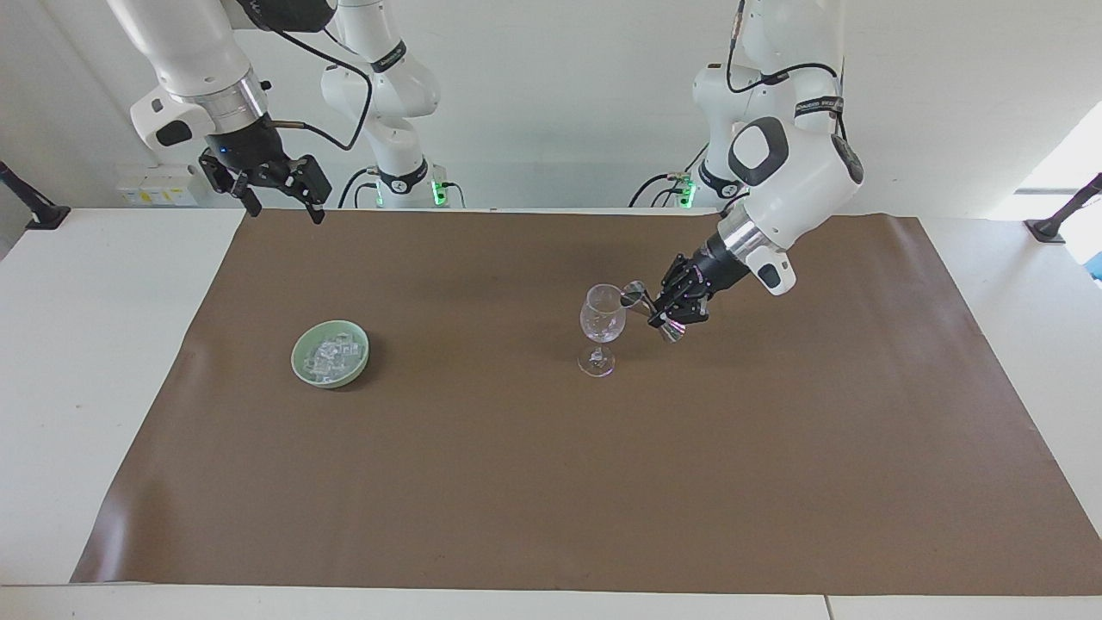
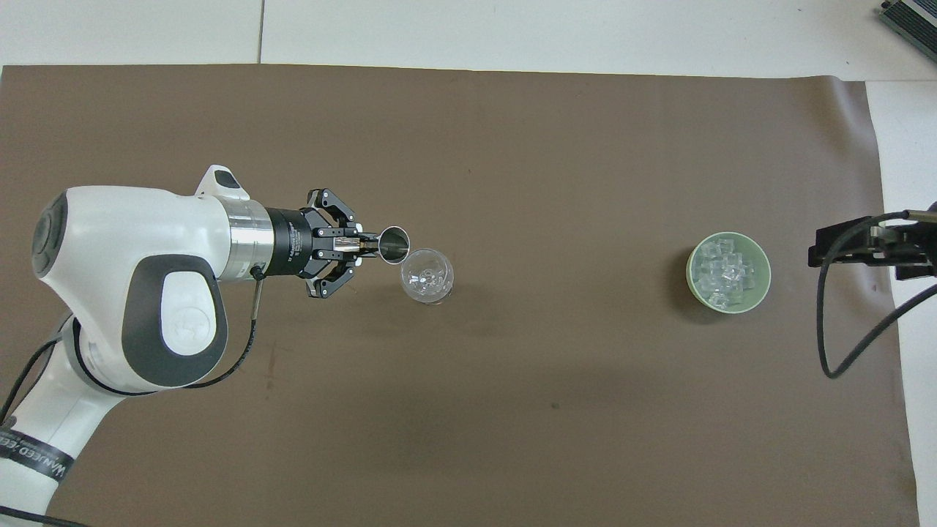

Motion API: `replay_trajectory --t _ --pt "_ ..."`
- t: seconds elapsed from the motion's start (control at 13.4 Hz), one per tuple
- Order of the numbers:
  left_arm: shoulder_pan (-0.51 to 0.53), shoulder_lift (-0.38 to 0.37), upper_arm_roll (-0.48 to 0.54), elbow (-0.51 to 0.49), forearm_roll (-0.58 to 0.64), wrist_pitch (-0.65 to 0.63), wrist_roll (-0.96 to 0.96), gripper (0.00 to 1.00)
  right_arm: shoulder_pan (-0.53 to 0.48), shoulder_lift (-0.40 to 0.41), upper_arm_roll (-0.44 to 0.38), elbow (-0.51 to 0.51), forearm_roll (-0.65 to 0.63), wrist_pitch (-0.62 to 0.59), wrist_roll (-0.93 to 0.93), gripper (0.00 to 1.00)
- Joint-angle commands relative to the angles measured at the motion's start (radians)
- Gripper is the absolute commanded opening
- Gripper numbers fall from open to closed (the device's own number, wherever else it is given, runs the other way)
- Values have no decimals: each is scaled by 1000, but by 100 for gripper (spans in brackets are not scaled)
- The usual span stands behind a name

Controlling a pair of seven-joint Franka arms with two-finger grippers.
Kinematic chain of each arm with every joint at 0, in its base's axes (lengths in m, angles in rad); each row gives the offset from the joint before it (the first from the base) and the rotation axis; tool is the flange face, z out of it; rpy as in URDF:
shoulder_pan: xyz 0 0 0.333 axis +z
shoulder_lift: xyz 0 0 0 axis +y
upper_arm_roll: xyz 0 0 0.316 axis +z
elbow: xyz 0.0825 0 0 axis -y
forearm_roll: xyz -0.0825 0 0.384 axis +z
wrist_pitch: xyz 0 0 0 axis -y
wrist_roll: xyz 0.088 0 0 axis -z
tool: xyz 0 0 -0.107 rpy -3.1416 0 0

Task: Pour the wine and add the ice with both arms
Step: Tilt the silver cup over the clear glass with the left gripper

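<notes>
Now, in the facing view, my left gripper (image 1: 658,315) sat right of centre, clamped on a metal jigger (image 1: 647,308). The jigger was tilted, its upper cup at the rim of the glass (image 1: 601,328), which stood upright on the brown mat (image 1: 551,482) just beside it. My right gripper (image 1: 277,200) hung at the upper left of the frame, over the mat's edge, its fingers spread apart and holding nothing; that arm waited. The ice (image 1: 331,355) lay heaped in a green bowl (image 1: 330,354) at centre left, well apart from the glass.

From overhead, my left gripper (image 2: 368,245) came in from the left of the frame, fingertips pinched on the jigger (image 2: 393,244), whose mouth touched the outline of the glass (image 2: 427,275). The bowl (image 2: 728,272) with the ice (image 2: 721,271) sat at the right, and my right gripper (image 2: 864,247) showed at the right edge, near the bowl in the frame.
</notes>
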Motion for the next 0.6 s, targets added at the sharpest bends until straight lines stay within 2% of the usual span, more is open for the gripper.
replay_trajectory --t 0.0,0.52 --pt "-49 -23 11 -8 128 5 -29 0 -4 -16 1 -16 1 -10 -23 100" --pt "-88 -49 11 -8 271 10 -36 0 -2 -16 1 -16 1 -10 -23 100"
